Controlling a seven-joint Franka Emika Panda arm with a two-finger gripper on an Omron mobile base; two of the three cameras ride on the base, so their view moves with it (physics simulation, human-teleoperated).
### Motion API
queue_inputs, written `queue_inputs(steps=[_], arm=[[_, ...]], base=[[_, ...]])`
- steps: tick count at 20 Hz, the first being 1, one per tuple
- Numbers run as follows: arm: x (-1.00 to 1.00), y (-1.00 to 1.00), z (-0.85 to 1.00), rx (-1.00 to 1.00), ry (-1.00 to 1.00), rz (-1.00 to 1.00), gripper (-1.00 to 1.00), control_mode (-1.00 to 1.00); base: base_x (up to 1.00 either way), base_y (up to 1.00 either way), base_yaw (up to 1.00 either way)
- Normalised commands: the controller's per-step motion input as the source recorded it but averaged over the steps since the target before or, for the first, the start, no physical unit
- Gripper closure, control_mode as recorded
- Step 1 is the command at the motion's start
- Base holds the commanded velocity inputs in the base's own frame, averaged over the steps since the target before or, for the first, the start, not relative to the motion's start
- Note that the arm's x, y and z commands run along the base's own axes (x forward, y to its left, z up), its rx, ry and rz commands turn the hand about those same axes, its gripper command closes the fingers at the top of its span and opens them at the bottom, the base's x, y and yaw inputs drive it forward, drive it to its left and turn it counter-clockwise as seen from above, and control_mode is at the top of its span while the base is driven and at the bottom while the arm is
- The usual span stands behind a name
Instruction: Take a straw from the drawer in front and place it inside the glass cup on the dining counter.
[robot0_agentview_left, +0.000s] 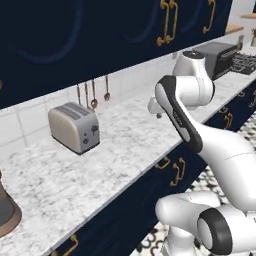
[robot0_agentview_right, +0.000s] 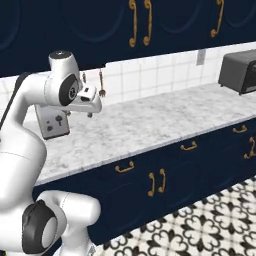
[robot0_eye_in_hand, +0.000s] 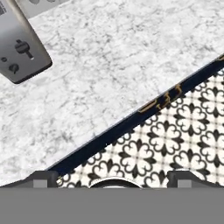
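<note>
left base view: your arm is raised over the marble worktop (robot0_agentview_left: 100, 160), the toaster (robot0_agentview_left: 74, 126) standing to its left. drawers along the navy front look closed.

right base view: gripper (robot0_agentview_right: 90, 111) hangs above the worktop's near half, holding nothing. the drawer (robot0_agentview_right: 125, 170) under it is shut, brass handle (robot0_agentview_right: 124, 167) untouched.

hand view: fingertips (robot0_eye_in_hand: 46, 178) spread wide, released, looking down past the counter edge to patterned floor (robot0_eye_in_hand: 175, 135).

judgement: nothing done; open drawer, fetch straw, carry to cup all remain. straw presumably inside the drawer.
</note>
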Motion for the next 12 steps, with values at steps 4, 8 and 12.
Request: queue_inputs(steps=[4, 8, 12], arm=[[0.0, 0.0, 0.0, 0.0, 0.0, 0.0, -1.0, 1.0], [0.0, 0.0, 0.0, 0.0, 0.0, 0.0, -1.0, 1.0], [0.0, 0.0, 0.0, 0.0, 0.0, 0.0, -1.0, 1.0]], base=[[0.0, 0.68, -0.46], [0.31, 0.29, -0.48], [0.34, 0.25, -0.4]])
